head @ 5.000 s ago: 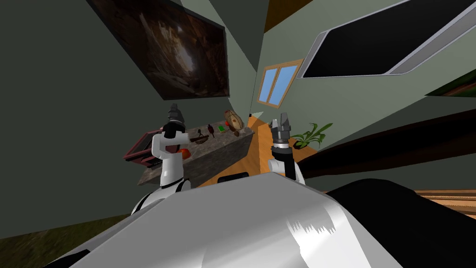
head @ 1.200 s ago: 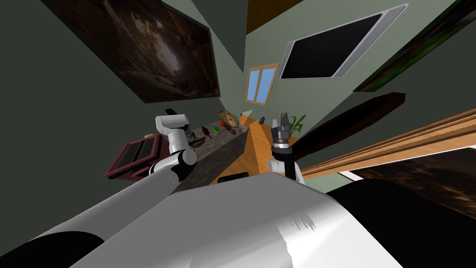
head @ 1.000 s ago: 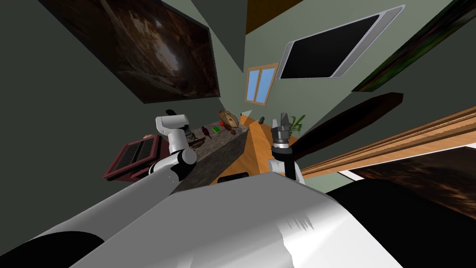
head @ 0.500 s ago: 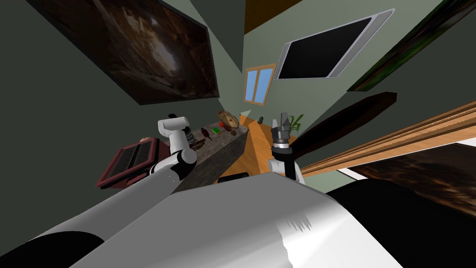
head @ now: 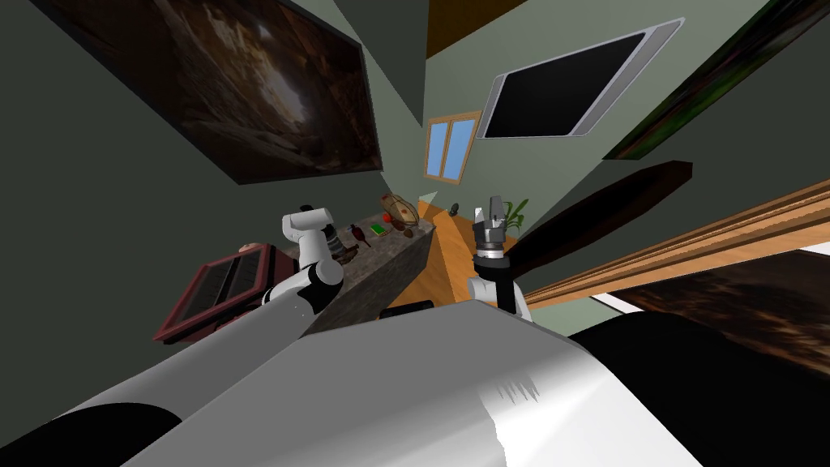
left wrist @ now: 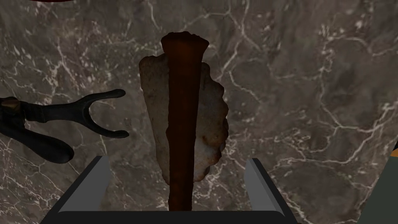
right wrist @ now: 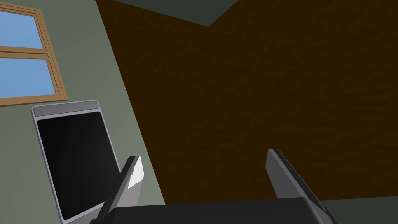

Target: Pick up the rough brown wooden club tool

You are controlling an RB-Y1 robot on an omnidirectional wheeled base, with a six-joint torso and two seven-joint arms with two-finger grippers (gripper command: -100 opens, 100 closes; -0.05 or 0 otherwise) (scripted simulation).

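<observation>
Club tool (left wrist: 182,116) lies on marble counter (left wrist: 311,97) inside the released left claw (left wrist: 177,158), black forked object (left wrist: 58,120) just beside.

Near club (left wrist: 182,116), seemingly apart: black forked tool (left wrist: 58,112)

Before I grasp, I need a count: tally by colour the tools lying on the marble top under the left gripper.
Brown: 1, the club tool
Black: 1, the forked tool
Total: 2
</observation>
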